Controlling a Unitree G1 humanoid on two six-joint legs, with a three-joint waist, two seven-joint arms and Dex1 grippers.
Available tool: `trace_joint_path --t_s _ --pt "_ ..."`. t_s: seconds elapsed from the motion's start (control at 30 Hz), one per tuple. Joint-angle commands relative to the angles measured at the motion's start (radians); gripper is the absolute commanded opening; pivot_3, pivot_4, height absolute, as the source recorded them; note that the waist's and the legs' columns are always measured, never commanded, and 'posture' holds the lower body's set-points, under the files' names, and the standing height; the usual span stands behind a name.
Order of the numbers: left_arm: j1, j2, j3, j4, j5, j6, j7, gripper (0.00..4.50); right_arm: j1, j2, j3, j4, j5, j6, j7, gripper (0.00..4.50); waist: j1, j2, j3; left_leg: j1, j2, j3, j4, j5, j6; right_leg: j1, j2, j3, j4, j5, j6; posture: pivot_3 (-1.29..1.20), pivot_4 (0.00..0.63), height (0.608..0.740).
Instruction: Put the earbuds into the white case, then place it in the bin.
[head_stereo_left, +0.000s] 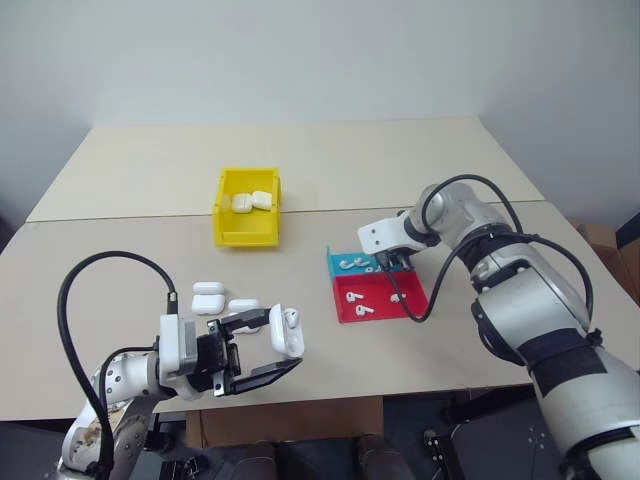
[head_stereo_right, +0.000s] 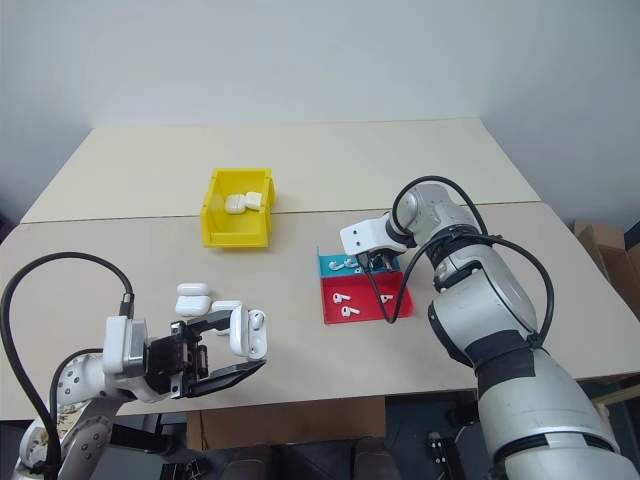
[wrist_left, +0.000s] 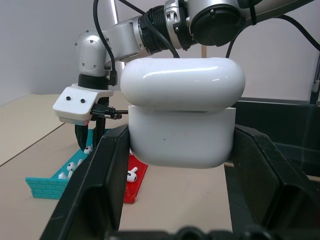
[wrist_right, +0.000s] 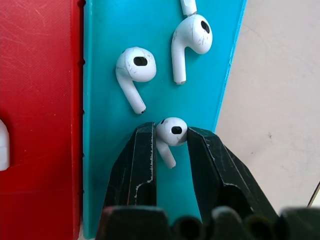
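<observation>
A tiny glossy white stemmed earbud (wrist_right: 171, 135) sits pinched between the right gripper's (wrist_right: 170, 137) two black fingers, over the shallow blue tray (wrist_right: 107, 45), where three more earbuds (wrist_right: 134, 72) lie; whether it is lifted off the tray floor is hard to tell. The left gripper (head_stereo_left: 268, 352) clamps the small glossy white rounded case (head_stereo_left: 285, 330), lid apparently ajar, above the table's near edge. The bright yellow plastic bin (head_stereo_left: 247, 232) stands farther back, holding two cases.
</observation>
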Motion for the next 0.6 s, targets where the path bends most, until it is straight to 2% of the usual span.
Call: trace_joint_path --t_s 0.03,0.4,0.6 --pt "-0.01 0.005 0.004 -0.036 -0.012 -0.017 0.005 2.79 0.001 -0.005 -0.016 -0.001 0.0 -0.006 -0.012 1.11 0.0 0.0 0.0 0.0 0.0 0.0 0.0 0.0 0.0 0.0 0.0 0.0 0.0 0.0 0.0 0.0 0.15 0.74" --pt "-0.014 0.003 0.0 -0.034 -0.012 -0.017 0.006 2.79 -0.001 -0.005 -0.019 -0.001 0.003 0.004 -0.018 1.11 0.0 0.0 0.0 0.0 0.0 0.0 0.0 0.0 0.0 0.0 0.0 0.0 0.0 0.0 0.0 0.0 0.15 0.74" --pt "-0.017 0.002 -0.002 -0.033 -0.013 -0.015 0.008 2.79 -0.013 -0.024 -0.077 -0.024 0.058 0.004 0.03 1.11 0.0 0.0 0.0 0.0 0.0 0.0 0.0 0.0 0.0 0.0 0.0 0.0 0.0 0.0 0.0 0.0 0.15 0.74"
